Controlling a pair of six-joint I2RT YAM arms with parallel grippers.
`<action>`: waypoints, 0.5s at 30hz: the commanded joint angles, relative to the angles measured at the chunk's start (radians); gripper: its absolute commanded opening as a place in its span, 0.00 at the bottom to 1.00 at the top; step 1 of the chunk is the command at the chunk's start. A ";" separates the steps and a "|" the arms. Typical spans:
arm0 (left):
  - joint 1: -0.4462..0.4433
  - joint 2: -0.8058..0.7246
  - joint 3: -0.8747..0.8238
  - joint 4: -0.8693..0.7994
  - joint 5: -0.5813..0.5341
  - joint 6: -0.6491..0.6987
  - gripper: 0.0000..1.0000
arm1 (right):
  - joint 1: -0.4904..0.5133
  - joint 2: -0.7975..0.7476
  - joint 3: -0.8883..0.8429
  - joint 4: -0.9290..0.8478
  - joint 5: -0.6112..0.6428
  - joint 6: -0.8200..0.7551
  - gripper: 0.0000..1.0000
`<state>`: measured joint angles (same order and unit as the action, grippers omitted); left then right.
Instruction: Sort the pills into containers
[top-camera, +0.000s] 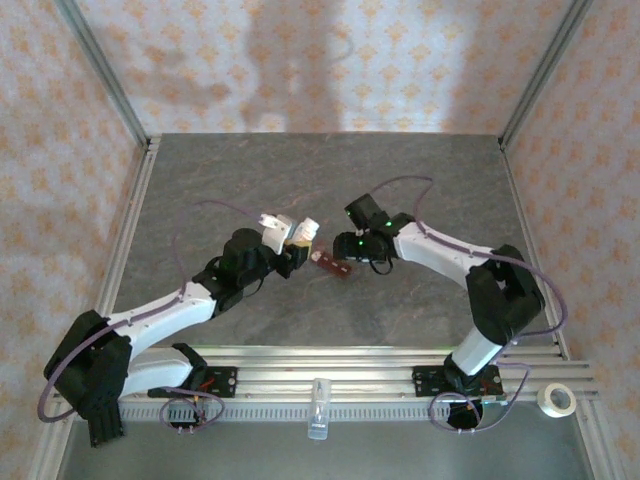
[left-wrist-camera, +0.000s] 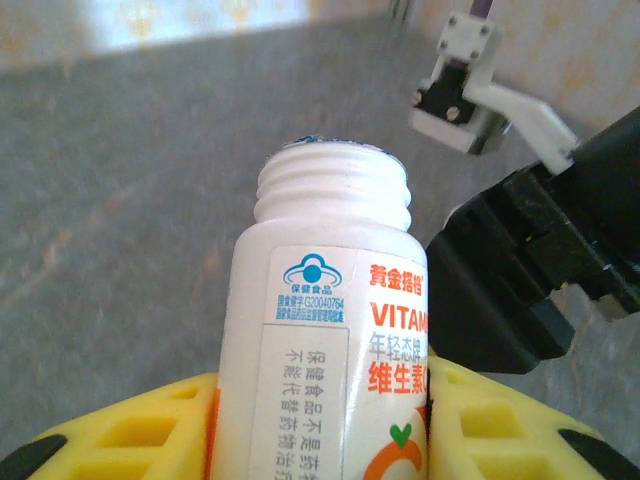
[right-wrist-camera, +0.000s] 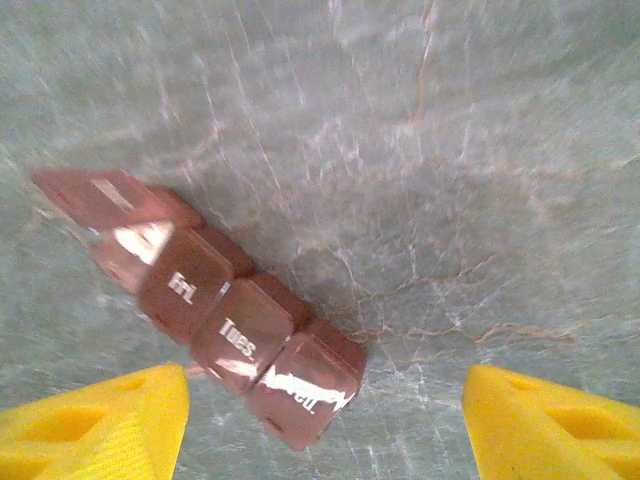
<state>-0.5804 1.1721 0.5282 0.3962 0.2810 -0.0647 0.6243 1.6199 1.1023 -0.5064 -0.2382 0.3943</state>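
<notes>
A grey, stone-veined table (top-camera: 300, 170), fenced by aluminium rails and walled in orange-patterned paper, is seen from above. At mid-frame the left claw (top-camera: 292, 245) is clamped on a white bottle (top-camera: 304, 230). Just right of it the dark reddish-brown containers (top-camera: 331, 266) lie on the table, with the right claw (top-camera: 350, 258) at their right end. A clear tube (top-camera: 318, 408) sits at bottom centre and a tape roll (top-camera: 556, 400) at lower right. From the left wrist, the bottle is uncapped, its threaded neck at centre frame, gripped low between yellow fingers (left-wrist-camera: 120, 435). From the right wrist, the containers run diagonally from upper left to lower centre on the table. One lid reads "Tues", and their contents cannot be made out. The right claw's fingers stand wide apart in the lower corners, holding nothing.
</notes>
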 joint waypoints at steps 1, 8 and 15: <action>0.010 -0.035 -0.002 0.220 -0.017 -0.017 0.00 | -0.057 -0.060 0.046 -0.093 0.050 -0.018 0.73; 0.016 0.016 0.118 0.377 0.044 -0.010 0.00 | -0.212 -0.037 0.088 -0.195 0.085 -0.066 0.74; 0.016 0.105 0.255 0.499 0.120 -0.012 0.00 | -0.292 0.059 0.145 -0.284 0.144 -0.094 0.75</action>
<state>-0.5732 1.2587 0.7345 0.7696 0.3496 -0.0753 0.3386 1.6424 1.2102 -0.7090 -0.1513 0.3290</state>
